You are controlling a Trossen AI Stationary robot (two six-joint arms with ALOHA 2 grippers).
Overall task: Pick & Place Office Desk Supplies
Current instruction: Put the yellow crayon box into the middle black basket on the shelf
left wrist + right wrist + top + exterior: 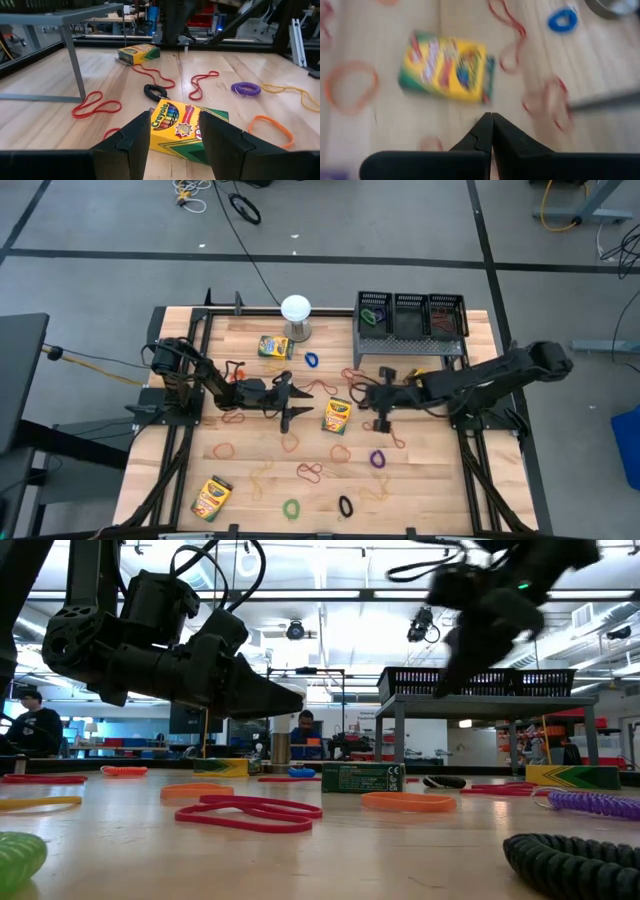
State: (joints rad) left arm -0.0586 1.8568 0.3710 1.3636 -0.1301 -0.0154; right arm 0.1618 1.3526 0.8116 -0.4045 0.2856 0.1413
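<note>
While red bands (325,387) ring it, crayon box (337,416) lies between both grippers.

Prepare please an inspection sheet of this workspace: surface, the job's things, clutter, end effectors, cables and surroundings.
Surface: wooden table, lying flat, largely bare.
Job's things: crayon boxes at centre, near the globe and at the front left; rubber bands scattered all over; three mesh bins on the riser.
Clutter: white globe at the back; grey riser at the back right.
End effectors: left end effector open, pointing at the centre crayon box, not touching it; right end effector shut, empty, above the table.
Cables: a black cable and a yellow cable on the floor.
Surroundings: people seated behind the table.
</note>
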